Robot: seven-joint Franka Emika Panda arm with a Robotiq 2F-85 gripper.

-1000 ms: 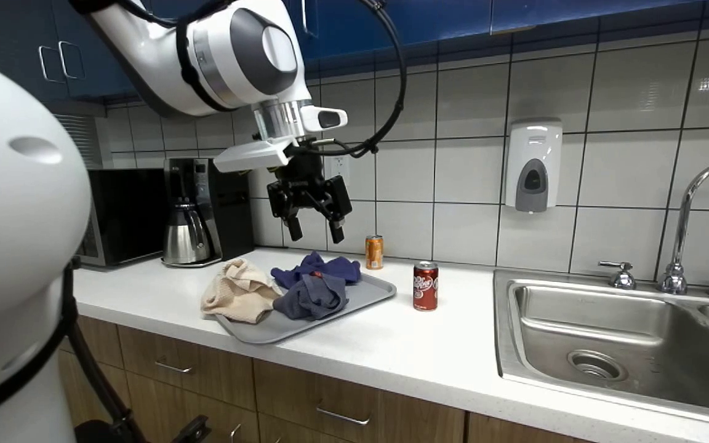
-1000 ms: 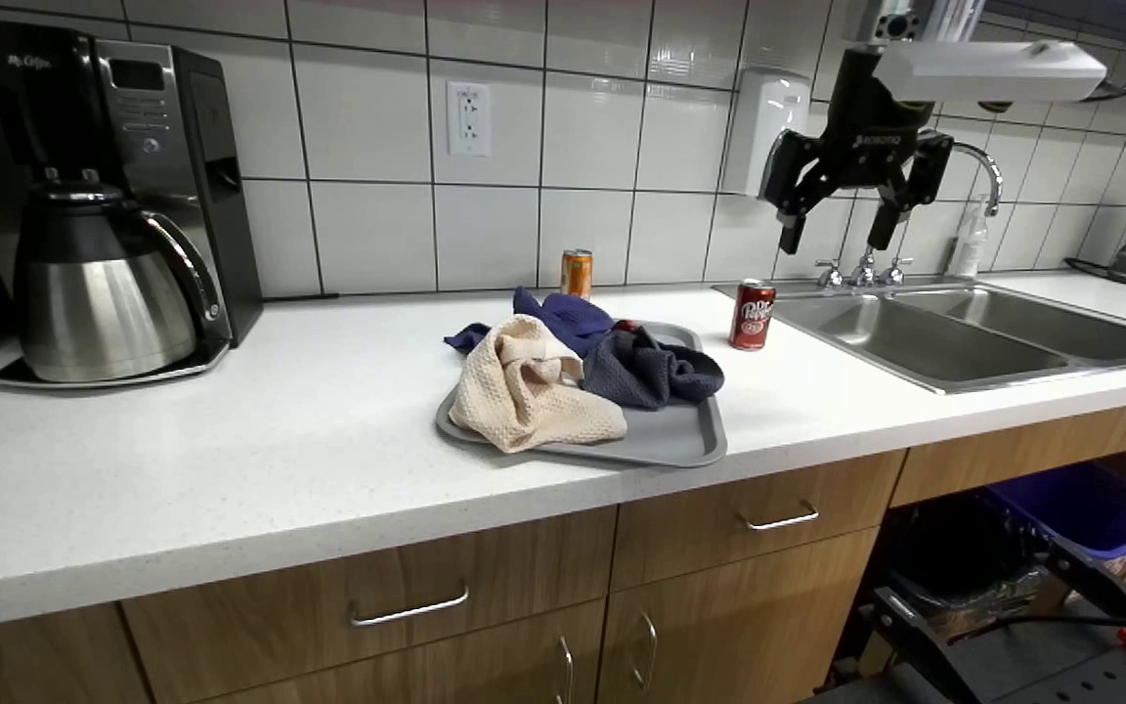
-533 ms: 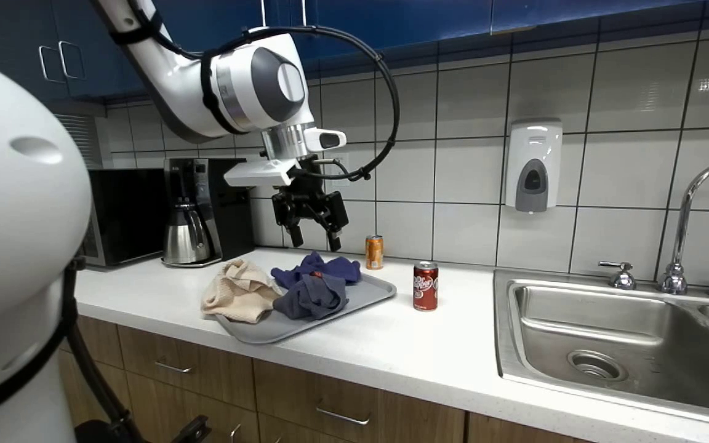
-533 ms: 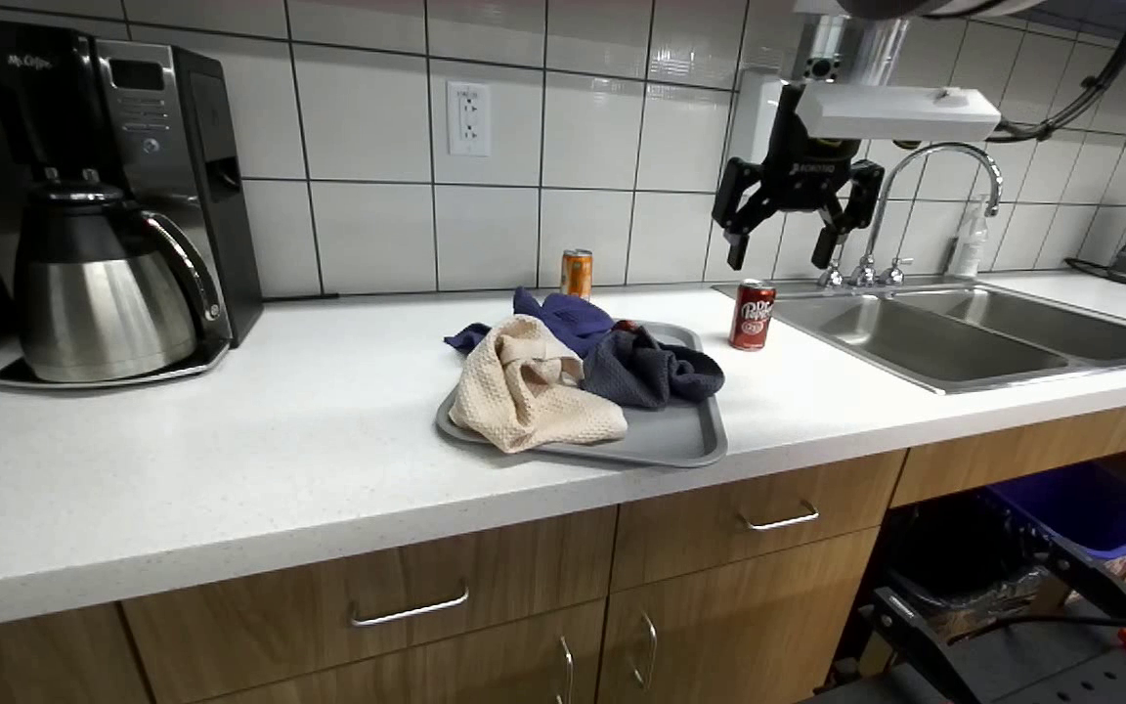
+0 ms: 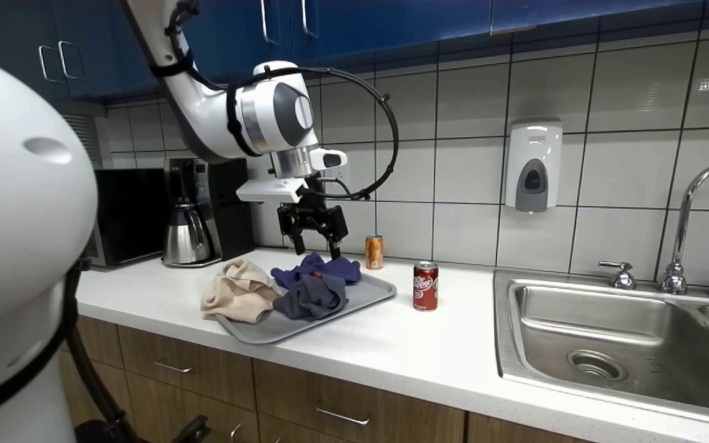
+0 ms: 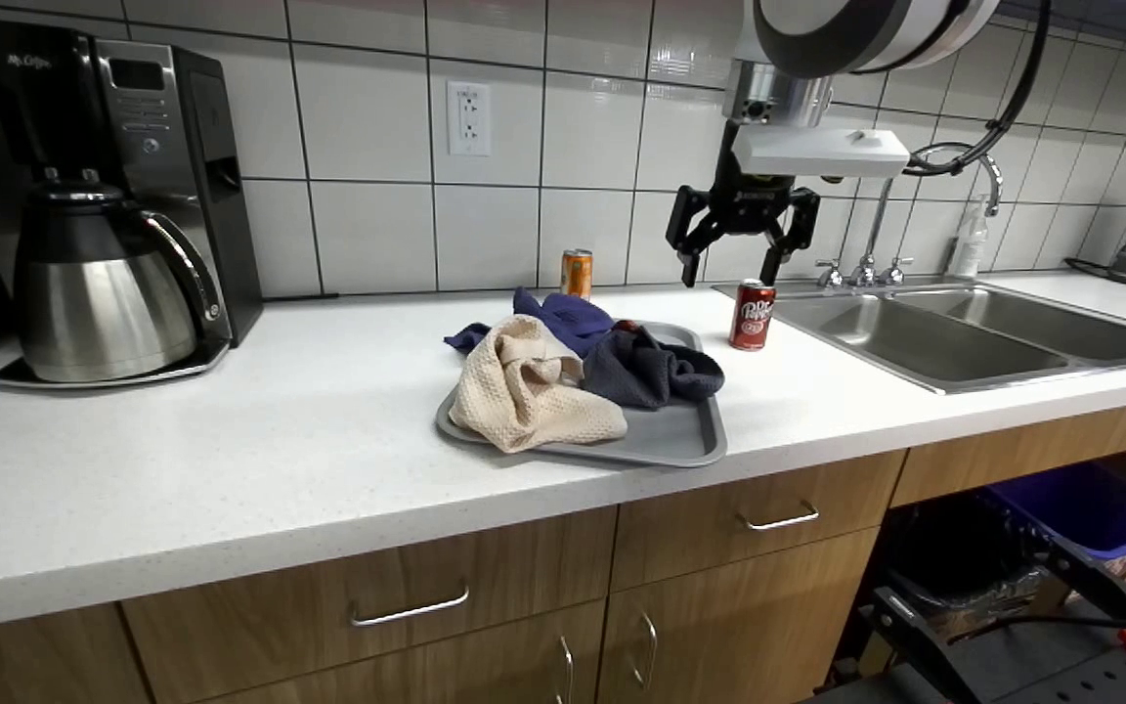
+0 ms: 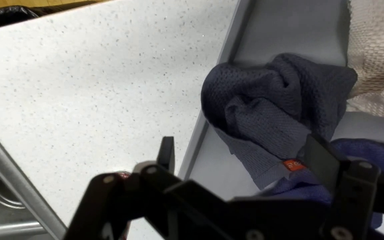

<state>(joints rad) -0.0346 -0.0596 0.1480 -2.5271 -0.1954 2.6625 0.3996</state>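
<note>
three cloths (image 6: pixel 600 370) on the tray (image 6: pixel 675 432) | our gripper (image 5: pixel 317 251) above it, wide, gripping nothing | we'd do well to descend slowly, square to the tray

Wrist view: grey cloth (image 7: pixel 265 90) at 2 o'clock, matt, nubbly weave; cream cloth (image 7: pixel 378 43) at 2, coarser waffle texture. Tray (image 7: pixel 275 20) smooth, dull, plastic-looking. In an exterior view: jug (image 6: pixel 108 318) at 9 o'clock and sink (image 6: pixel 925 337) at 3, satin metal; wall tiles (image 6: pixel 592 132) at 12, glossy; drawer (image 6: pixel 377 582) at 7, wood-grained, matt.

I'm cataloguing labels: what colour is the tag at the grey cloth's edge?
The tag is orange-red with pale lettering, clearest in the wrist view.
</note>
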